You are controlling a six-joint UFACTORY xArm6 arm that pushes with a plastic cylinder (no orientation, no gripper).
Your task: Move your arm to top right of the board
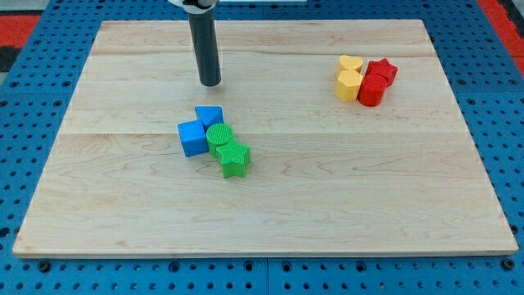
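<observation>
My tip (210,83) rests on the wooden board (270,205) at upper centre-left, a short way above the blue and green cluster and far left of the top-right corner. The cluster holds a blue cube (193,138), a blue block (210,116), a green cylinder (219,137) and a green star (235,158), all touching. Near the top right sit a yellow heart (350,63), a yellow block (349,84), a red star (381,71) and a red cylinder (371,90), packed together.
The board lies on a blue pegboard table (24,164). A red surface (20,24) shows at the view's top corners.
</observation>
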